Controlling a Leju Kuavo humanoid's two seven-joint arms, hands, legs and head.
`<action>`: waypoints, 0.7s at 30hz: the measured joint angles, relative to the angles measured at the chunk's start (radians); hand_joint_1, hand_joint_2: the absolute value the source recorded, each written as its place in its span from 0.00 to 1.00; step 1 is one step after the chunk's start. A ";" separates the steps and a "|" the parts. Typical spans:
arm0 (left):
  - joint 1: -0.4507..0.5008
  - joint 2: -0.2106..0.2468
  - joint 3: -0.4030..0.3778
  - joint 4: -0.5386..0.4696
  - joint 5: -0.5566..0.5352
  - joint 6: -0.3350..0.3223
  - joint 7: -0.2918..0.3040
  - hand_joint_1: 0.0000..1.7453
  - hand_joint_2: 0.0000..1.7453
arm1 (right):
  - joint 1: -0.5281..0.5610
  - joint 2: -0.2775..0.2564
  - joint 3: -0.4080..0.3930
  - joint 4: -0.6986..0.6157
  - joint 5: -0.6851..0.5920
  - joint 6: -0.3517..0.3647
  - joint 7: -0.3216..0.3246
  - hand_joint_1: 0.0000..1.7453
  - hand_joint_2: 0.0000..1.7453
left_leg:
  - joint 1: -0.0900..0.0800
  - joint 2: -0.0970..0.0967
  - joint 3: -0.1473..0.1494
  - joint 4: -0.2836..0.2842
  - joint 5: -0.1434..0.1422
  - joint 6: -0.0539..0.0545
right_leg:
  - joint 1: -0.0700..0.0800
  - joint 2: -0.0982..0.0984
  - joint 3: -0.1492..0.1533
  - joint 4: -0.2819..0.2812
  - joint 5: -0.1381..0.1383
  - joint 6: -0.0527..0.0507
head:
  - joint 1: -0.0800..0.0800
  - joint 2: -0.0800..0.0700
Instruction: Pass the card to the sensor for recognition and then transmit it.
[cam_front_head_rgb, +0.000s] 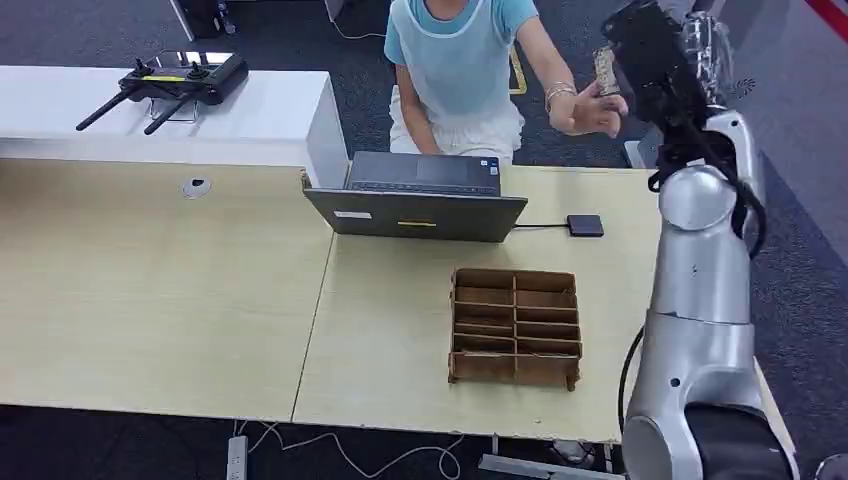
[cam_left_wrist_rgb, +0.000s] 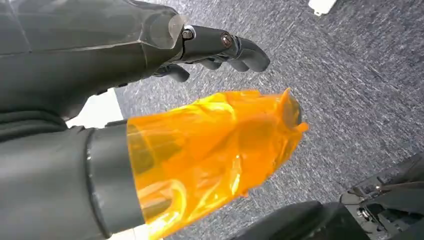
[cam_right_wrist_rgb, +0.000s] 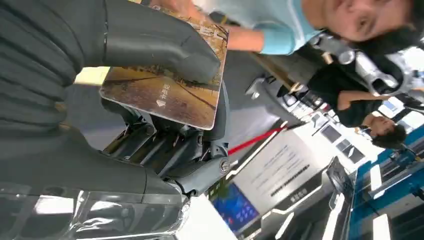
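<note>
Landmark for this entry: the laptop (cam_front_head_rgb: 420, 200), open on the light wooden table (cam_front_head_rgb: 160, 300) with its lid toward the camera.

Right hand (cam_front_head_rgb: 650, 60) is raised high, well above and to the right of the laptop, past the table's far edge. It holds the card (cam_front_head_rgb: 605, 68); the right wrist view shows the card (cam_right_wrist_rgb: 167, 80) pinched between the thick grey thumb (cam_right_wrist_rgb: 165, 47) on its upper face and the dark fingers (cam_right_wrist_rgb: 170, 150) beneath (card face is brownish, printed with a landscape-like picture and small white marks, too small to read).

A person in a light blue top (cam_front_head_rgb: 460, 50) sits behind the laptop, one arm stretched out to the right. The person's hand (cam_front_head_rgb: 590, 108), palm open, is just beside the card and the robot's hand; whether it touches the card I cannot tell.

Small black sensor pad (cam_front_head_rgb: 585, 225) lies flat on the table just right of the laptop, joined to it by a thin cable. A brown cardboard divider tray (cam_front_head_rgb: 515, 325) sits in front of the laptop, toward its right. A black remote controller with two antennas (cam_front_head_rgb: 180, 80) rests on a white counter (cam_front_head_rgb: 250, 110) behind and left of the laptop.

Left hand (cam_left_wrist_rgb: 150, 100), in the left wrist view, hangs over grey carpet (cam_left_wrist_rgb: 350, 90): dark fingers (cam_left_wrist_rgb: 225, 47) loosely curled and apart from the thumb, holding nothing; thumb wrapped in orange film (cam_left_wrist_rgb: 215, 150).
</note>
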 joint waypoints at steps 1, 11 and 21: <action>0.000 0.000 0.000 0.000 0.006 0.000 -0.001 0.00 0.00 | 0.001 -0.001 -0.017 -0.007 -0.041 0.014 -0.001 1.00 1.00 | 0.000 0.000 0.000 0.000 0.000 0.000 | 0.000 0.000 0.000 0.000 0.000 0.000 | 0.000 0.000; 0.002 0.003 0.000 0.000 0.050 0.003 -0.003 0.00 0.00 | 0.040 -0.056 -0.082 -0.030 -0.275 0.078 -0.009 1.00 1.00 | 0.000 0.001 0.001 0.000 0.000 0.000 | 0.000 0.001 0.000 0.000 0.000 0.000 | 0.000 0.000; 0.012 0.004 0.000 0.000 0.135 0.015 -0.003 0.00 0.00 | 0.244 -0.298 -0.099 0.003 -0.694 0.181 -0.045 1.00 1.00 | -0.001 -0.008 0.000 0.001 -0.001 0.001 | -0.001 -0.008 0.003 -0.003 -0.002 0.002 | 0.000 0.000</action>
